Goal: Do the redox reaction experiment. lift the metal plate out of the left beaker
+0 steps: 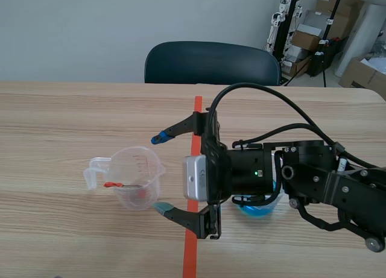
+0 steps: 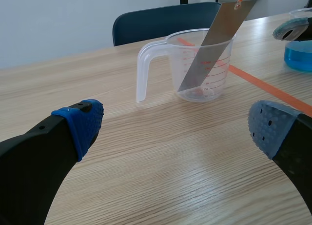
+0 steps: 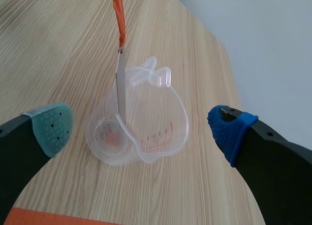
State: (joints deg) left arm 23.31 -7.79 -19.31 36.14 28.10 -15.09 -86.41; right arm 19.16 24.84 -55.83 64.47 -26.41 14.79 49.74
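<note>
No brand or label on the beakers that we can see. The only writing on them is the red graduation scale on the clear left beaker, and its numerals are too small to read. The beaker stands left of centre in the scene view, just left of the tape line, handle toward the frame's left.

The metal plate sits in it, leaning: lower end on the beaker floor, upper end past the rim, with an orange tag on top. In the right wrist view we see the plate edge-on, near the handle side.

The right tool is spread wide, one pad on each side of the beaker and neither touching it. The plate is ungripped.

The left tool is also spread wide and holds nothing. The beaker stands ahead of it with bare desk between.

The right beaker, with blue liquid, sits lower centre-right, mostly under the right arm.

The desk has open wood across the whole left half. Its far edge runs across the upper frame, with a dark chair just behind. Boxes are stacked upper right.
</note>
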